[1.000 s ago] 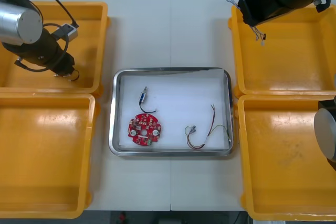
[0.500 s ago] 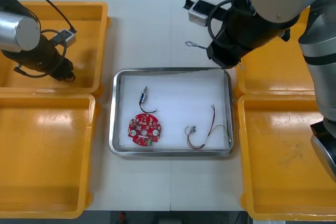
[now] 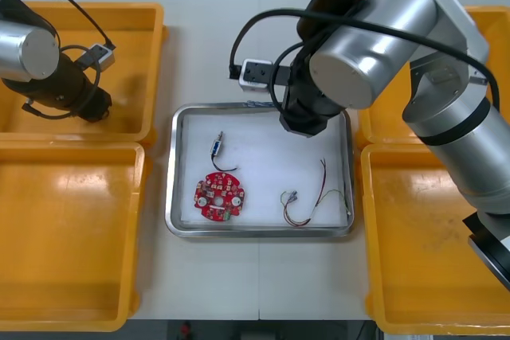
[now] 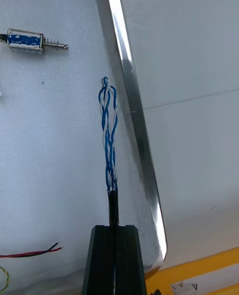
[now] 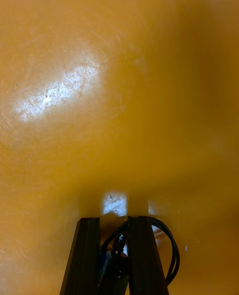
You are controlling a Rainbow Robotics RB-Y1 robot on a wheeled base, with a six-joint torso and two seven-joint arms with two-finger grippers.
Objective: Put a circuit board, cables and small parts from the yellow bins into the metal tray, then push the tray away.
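Currently the blue and white cable (image 4: 108, 136) hangs over the white floor of the metal tray (image 3: 171, 197), just inside its far rim. Its middle is pinched between the closed fingers of the right gripper (image 4: 115, 230). In the tray lie a small metal part (image 3: 217, 147), a red circuit board (image 3: 221, 195) and a red and yellow cable (image 3: 307, 201). The left gripper (image 5: 112, 223) is low in the far left yellow bin (image 3: 151, 13), its fingers closing on a black cable (image 5: 172, 255).
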